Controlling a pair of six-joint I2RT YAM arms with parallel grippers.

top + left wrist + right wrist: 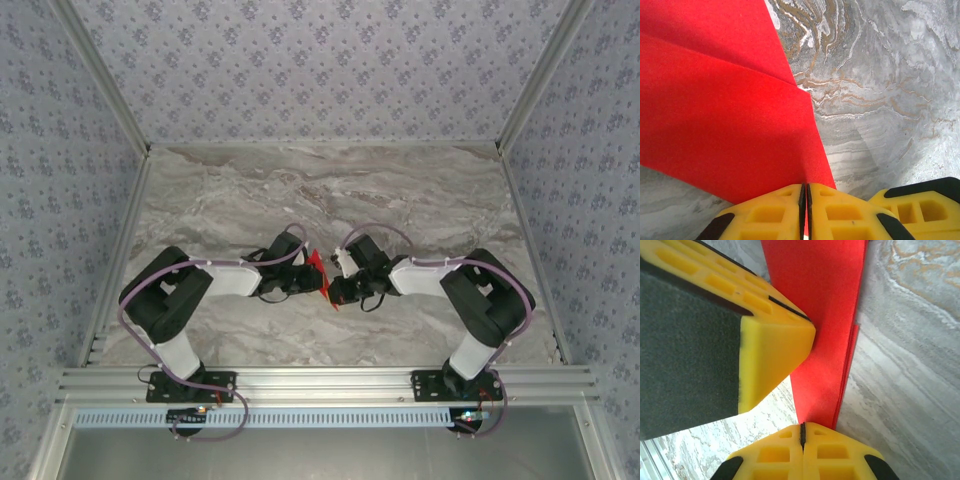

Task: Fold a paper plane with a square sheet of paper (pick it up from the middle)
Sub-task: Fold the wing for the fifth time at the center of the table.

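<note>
The red sheet of paper [318,268], folded into creased layers, lies on the marble table between both grippers at the middle of the top view. My left gripper [806,189] is slightly open over its lower edge, and the paper [725,115] spreads up and to the left with a diagonal crease. My right gripper [802,429] is shut on the narrow end of the paper [825,315], whose stacked layers show along the right edge. The left gripper's yellow finger [775,335] presses against the paper from the left. In the top view the left gripper [303,277] and right gripper [336,287] nearly touch.
The grey marble tabletop [330,190] stretches behind the grippers to the patterned back wall. An aluminium rail [330,380] runs along the near edge with both arm bases on it. The right gripper's finger [920,205] shows at the left wrist view's lower right.
</note>
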